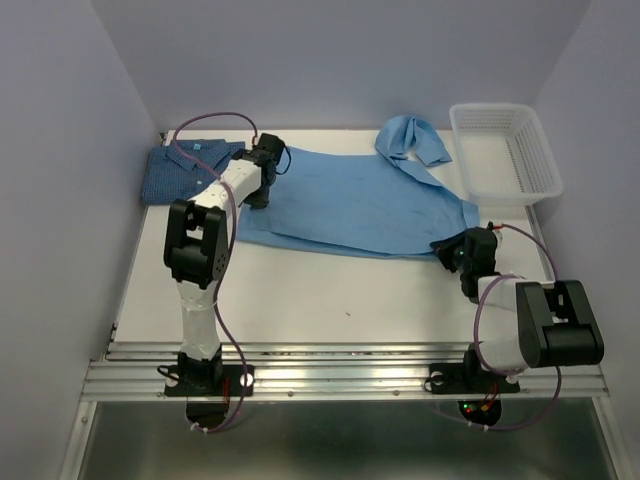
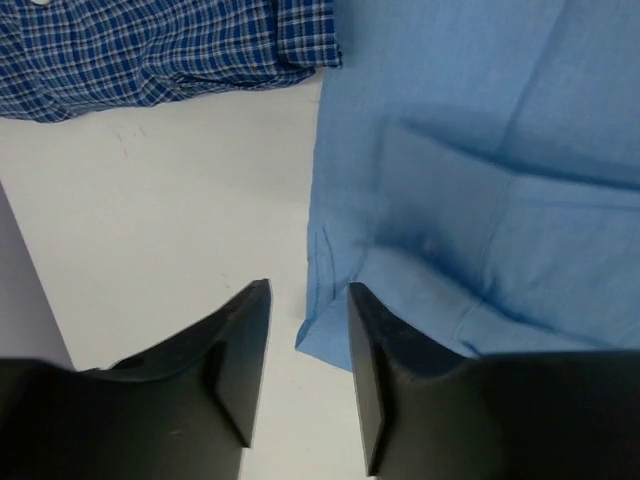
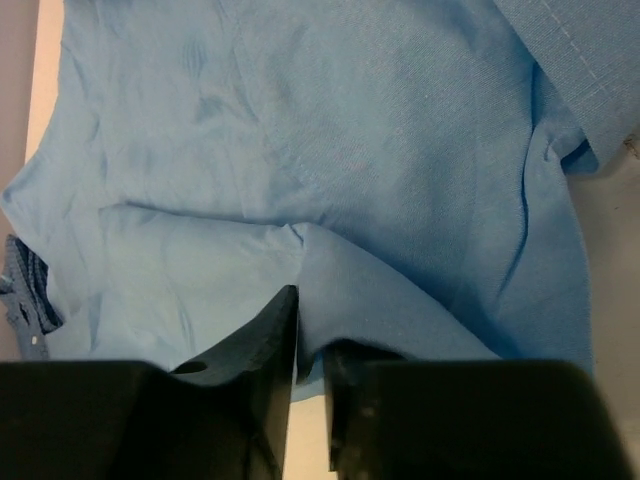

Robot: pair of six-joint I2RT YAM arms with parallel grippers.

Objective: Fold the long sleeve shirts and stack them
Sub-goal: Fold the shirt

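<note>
A light blue shirt point(image 1: 360, 205) lies spread flat across the far half of the desk point(image 1: 330, 290), reaching from near the far left corner almost to the right edge. One sleeve point(image 1: 410, 140) is bunched up at the far edge, beside a white basket point(image 1: 505, 160) that sits in the far right corner. A darker checked shirt point(image 1: 180, 172) lies folded in the far left corner, just beside the light blue one; in the left wrist view its corner touches the light blue shirt's edge. The left pincer point(image 2: 308, 290) hangs over the left end of the light blue shirt, its fingers a narrow gap apart. The shirt's near left corner lies right at that gap but is not clamped, and bare desk shows between the fingers. The right pincer point(image 3: 312, 325) is at the near right part of the same shirt, close to the right edge of the desk. Its fingers are pressed almost together on a raised fold of the light blue cloth, which rises into a small ridge just beyond the tips.
</note>
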